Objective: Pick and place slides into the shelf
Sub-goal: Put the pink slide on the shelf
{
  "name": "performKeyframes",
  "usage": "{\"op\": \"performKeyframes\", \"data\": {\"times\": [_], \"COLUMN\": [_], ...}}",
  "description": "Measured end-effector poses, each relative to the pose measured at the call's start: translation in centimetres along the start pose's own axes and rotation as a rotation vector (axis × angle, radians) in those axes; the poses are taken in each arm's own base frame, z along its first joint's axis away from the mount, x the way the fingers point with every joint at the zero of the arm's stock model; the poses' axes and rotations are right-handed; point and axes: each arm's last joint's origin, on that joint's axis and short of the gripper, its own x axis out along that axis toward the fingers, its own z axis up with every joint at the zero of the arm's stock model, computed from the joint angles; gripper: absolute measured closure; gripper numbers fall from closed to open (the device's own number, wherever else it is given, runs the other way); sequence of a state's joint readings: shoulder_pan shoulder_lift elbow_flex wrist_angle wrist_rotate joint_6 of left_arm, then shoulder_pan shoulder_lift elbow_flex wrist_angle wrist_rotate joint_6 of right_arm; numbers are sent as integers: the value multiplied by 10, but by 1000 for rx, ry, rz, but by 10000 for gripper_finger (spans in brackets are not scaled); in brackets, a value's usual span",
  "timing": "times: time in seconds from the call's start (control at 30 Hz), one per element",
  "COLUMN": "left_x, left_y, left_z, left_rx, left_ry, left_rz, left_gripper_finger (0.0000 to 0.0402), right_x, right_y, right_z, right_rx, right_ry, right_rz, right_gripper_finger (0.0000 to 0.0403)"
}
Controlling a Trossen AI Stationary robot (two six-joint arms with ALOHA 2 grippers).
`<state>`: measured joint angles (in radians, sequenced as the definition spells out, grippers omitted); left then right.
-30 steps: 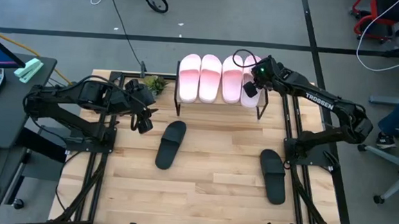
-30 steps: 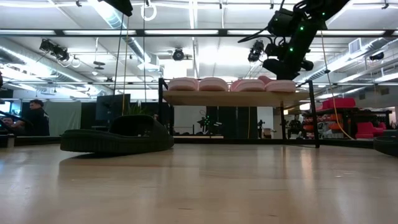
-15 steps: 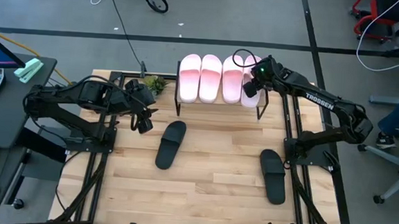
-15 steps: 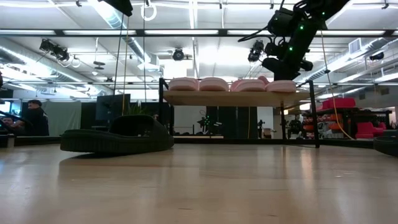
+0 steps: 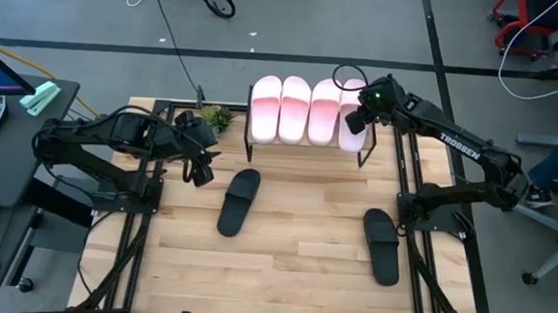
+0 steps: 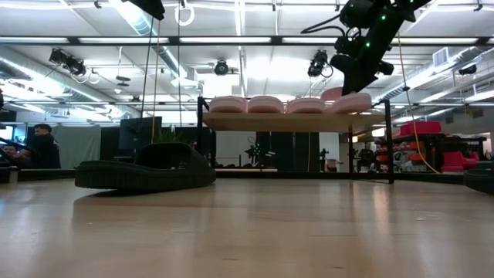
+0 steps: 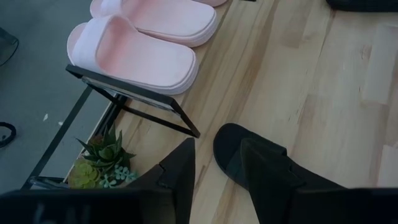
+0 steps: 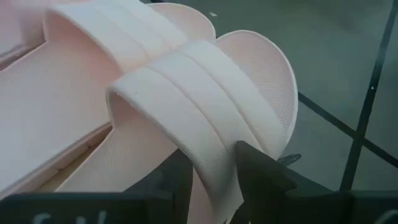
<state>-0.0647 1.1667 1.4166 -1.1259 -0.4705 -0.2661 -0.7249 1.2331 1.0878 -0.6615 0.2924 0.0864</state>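
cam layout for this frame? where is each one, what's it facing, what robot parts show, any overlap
High: above the table, looking straight down; both arms, left gripper, right gripper over the shelf.
Low: at tabletop height, looking level across; black slide near, right arm above the shelf.
Left wrist: on the left arm, facing the black slide and shelf; own fingers show.
Right wrist: on the right arm, its fingers astride the strap of the fourth pink slide.
Shared: pink slides in all four.

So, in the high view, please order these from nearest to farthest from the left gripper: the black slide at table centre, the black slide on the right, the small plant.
From the left gripper:
1. Black slide at centre, just to its right.
2. Small plant, by the shelf's left end.
3. Black slide on the right, across the table.
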Motion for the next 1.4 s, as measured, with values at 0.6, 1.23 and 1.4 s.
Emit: {"op": "performKeyframes", "data": {"times": [0.6, 1.23, 1.4], "left_x": [0, 0, 0], "left_y": [0, 0, 0], "left_z": [0, 0, 0], "left_rx": [0, 36, 36], "left_ry": [0, 1, 1], "left_rz": [0, 0, 0], "left_gripper_finger": [261, 254, 261], "right_x": [-6, -17, -18], "right_y": [23, 44, 43], "right_z": [-2, -3, -1], "right_rx": [-188, -296, -287], "right_ry": [-14, -81, -97], "right_rz": [-95, -159, -176], "right_gripper_finger": [274, 247, 247]}}
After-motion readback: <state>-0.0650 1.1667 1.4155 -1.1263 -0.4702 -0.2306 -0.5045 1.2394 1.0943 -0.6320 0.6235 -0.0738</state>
